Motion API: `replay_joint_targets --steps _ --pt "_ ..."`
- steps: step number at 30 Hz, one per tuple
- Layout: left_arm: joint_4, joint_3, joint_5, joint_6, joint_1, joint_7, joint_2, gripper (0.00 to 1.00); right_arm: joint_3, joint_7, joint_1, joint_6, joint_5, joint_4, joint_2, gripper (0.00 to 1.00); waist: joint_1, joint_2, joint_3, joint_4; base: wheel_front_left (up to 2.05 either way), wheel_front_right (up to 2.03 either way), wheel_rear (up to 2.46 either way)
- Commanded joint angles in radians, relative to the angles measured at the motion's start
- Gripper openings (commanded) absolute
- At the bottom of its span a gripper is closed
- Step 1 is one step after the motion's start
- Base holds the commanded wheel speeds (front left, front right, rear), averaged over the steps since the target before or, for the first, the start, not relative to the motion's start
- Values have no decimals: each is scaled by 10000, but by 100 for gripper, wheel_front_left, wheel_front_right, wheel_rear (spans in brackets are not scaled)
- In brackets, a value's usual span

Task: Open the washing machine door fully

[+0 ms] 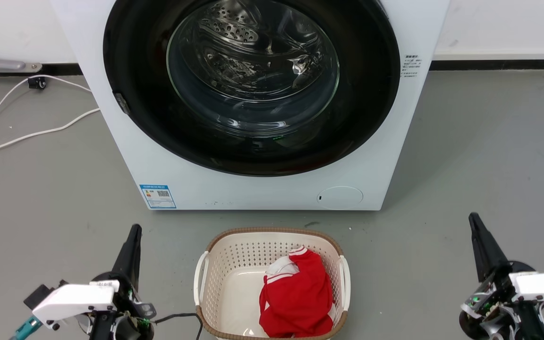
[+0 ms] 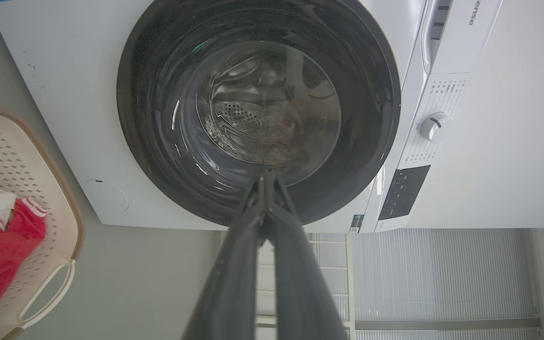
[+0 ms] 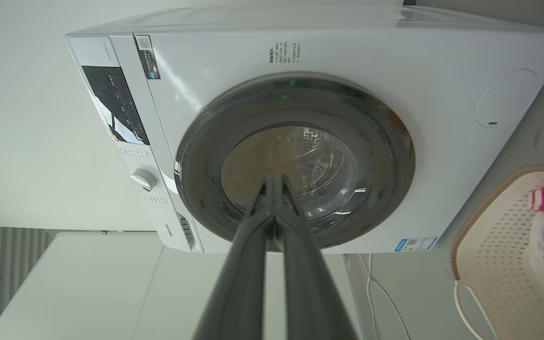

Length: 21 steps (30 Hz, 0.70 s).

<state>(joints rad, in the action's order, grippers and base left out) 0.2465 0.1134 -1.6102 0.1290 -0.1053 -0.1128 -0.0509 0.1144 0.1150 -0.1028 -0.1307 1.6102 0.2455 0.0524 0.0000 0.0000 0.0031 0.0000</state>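
Observation:
The washing machine (image 1: 125,156) (image 2: 64,94) (image 3: 347,52) is a white boxy front-loader standing straight ahead. Its washing machine door (image 1: 371,118) (image 2: 144,118) (image 3: 385,151), round and glossy black with a bulging glass bowl, lies flat against the front, closed. My left gripper (image 1: 135,229) (image 2: 266,175) is shut and empty, low at the left, well short of the machine. My right gripper (image 1: 473,217) (image 3: 276,179) is shut and empty too, low at the right, apart from the machine.
A cream laundry basket (image 1: 215,264) (image 2: 7,151) (image 3: 494,245) with a red-and-white garment (image 1: 298,297) sits on the floor between my arms. White cables (image 1: 21,137) trail over the grey floor at the left. A small round flap (image 1: 340,197) is low on the machine's front.

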Motion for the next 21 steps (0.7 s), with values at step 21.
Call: replay_joint_targets --steps 21 --pt "-784 -604 1180 -2 -21 896 8 100 -431 -902 311 0 -1880 -700 85 100 0 0 -16 -28 0 0 0"
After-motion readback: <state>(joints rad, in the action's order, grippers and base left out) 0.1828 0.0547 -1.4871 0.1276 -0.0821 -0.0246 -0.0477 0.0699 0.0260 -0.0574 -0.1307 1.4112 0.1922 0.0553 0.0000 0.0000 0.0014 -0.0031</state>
